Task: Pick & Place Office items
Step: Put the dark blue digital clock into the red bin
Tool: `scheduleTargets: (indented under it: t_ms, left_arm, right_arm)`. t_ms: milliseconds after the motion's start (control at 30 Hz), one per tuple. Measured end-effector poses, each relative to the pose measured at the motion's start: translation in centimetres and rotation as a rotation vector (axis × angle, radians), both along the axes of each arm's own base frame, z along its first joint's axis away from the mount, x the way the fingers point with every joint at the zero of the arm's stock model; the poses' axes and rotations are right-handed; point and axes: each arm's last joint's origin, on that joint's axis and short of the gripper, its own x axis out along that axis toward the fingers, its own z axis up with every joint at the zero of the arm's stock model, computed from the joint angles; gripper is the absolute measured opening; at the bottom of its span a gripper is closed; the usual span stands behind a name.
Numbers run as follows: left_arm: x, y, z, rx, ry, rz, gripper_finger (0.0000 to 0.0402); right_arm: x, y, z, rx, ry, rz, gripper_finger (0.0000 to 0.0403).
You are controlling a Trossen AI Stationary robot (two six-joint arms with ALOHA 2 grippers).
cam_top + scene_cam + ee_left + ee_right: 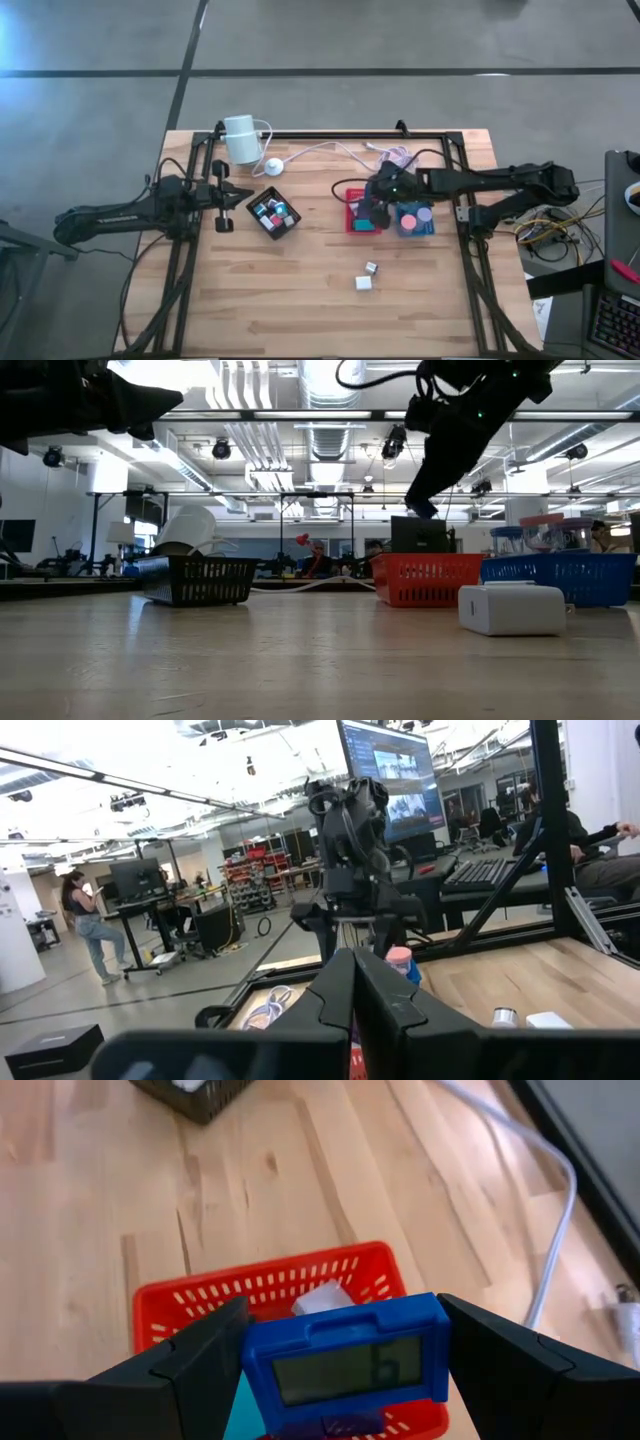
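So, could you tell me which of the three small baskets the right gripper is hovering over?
The red basket, between the black one and the blue one.

My overhead camera looks straight down on the worktop [300, 300], the low one skims level across it, each wrist camera peers past its own hand, all sharing the red tray [290, 1295].

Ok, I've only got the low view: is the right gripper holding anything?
Observer: Yes, the right gripper is clamped on a blue block with a display.
Operator: What's below it?
Observer: The red tray, with a white piece inside.
Operator: And the left arm?
Observer: The left gripper is shut and empty, beside the black tray.
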Motion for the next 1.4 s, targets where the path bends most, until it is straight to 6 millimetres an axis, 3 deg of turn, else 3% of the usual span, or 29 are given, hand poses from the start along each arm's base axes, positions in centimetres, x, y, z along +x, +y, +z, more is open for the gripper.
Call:
scheduleTargets:
  t_ms: [1067,1400]
  left_arm:
    - [0.0,0.0,-0.1,-0.001,0.004,0.000,0.0009]
    - [0.0,0.0,-0.1,-0.001,0.004,0.000,0.0013]
  right_arm:
    - [2.7,-0.3,-6.9,0.061,0.237,-0.052,0.0292]
    - [2.8,-0.3,-7.0,0.050,0.239,-0.029,0.0310]
